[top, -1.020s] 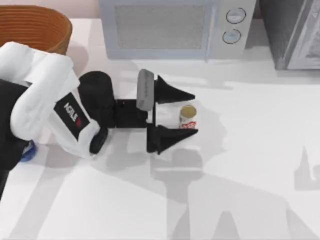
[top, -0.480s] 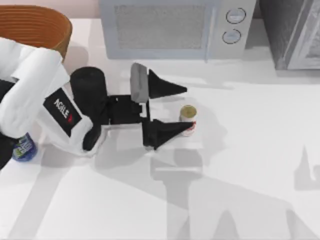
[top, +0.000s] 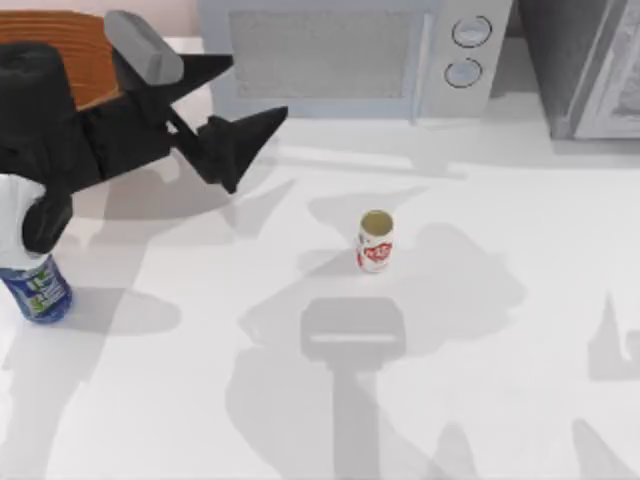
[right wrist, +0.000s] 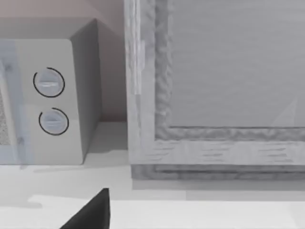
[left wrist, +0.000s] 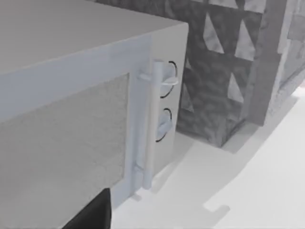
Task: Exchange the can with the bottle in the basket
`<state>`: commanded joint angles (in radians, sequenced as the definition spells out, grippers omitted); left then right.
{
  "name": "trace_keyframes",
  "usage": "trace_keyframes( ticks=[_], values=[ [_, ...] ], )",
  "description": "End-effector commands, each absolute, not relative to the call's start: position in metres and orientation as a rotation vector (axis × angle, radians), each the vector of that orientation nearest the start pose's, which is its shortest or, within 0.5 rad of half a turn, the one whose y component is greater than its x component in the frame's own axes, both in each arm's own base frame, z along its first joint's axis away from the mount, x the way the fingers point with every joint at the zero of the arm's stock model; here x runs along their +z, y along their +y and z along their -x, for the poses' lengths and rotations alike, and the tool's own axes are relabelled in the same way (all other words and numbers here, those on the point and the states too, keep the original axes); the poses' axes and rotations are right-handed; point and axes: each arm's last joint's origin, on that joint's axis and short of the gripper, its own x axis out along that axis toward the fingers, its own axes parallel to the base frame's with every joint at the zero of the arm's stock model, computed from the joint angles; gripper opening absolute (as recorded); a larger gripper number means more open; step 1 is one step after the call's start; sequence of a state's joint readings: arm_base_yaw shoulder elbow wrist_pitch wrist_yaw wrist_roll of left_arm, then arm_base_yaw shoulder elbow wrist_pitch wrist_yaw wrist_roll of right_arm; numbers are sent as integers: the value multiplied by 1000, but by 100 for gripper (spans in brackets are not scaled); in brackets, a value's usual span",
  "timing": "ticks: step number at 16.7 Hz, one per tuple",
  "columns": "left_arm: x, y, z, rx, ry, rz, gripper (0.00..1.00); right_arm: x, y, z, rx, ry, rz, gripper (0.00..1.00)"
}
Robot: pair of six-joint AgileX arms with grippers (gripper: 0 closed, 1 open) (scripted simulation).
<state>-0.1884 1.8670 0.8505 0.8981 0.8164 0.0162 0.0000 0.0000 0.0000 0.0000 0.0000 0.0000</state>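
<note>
White table (top: 480, 400) lay bare at the near edge; beyond it the can (top: 375, 241) stood upright, long axis vertical, gold top up, alone near the middle. At the table's left edge the bottle (top: 36, 288) also stood upright, partly under the left arm. Farther back, the left gripper (top: 240, 97) hung over the back-left corner with its jaws spread wide and holding nothing, tips pointing right toward the microwave (top: 340, 55). Behind it, the orange-brown basket (top: 45, 30) sat in the far-left corner, half hidden by the arm. From the jaws, the can lay to the right and toward the near edge, well apart; the bottle lay below and to the left. The left arm looked the nearer one to the can. The right gripper (right wrist: 88, 212) showed as a dark tip; whether it was open I cannot tell.
</note>
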Motion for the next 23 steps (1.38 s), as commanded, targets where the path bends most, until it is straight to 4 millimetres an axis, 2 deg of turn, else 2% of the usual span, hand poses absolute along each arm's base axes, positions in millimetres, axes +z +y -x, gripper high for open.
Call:
trace_keyframes(
  ticks=[2,4,5,7,10,13,15,18,20,23],
  values=[
    [209,-68,-328,-843,63,15,100,160,-1,-106,0,0,0,100],
    [243,-50,-285,-705,14,-7,100,160,-1,-106,0,0,0,100],
    [254,-42,-261,-638,-9,-16,100,160,-1,-106,0,0,0,100],
    [264,-29,-215,-510,-48,-29,100,160,-1,-106,0,0,0,100],
    [252,-17,-159,-341,-75,-30,100,160,-1,-106,0,0,0,100],
    [220,-9,-124,-196,-70,-21,100,160,-1,-106,0,0,0,100],
    [197,-6,-113,-115,-53,-12,100,160,-1,-106,0,0,0,100],
    [170,-2,-107,-29,-17,-2,100,160,-1,-106,0,0,0,100],
    [161,-1,-106,-3,-2,0,100,160,-1,-106,0,0,0,100],
    [160,-1,-106,0,0,0,100,160,-1,-106,0,0,0,100]
  ],
)
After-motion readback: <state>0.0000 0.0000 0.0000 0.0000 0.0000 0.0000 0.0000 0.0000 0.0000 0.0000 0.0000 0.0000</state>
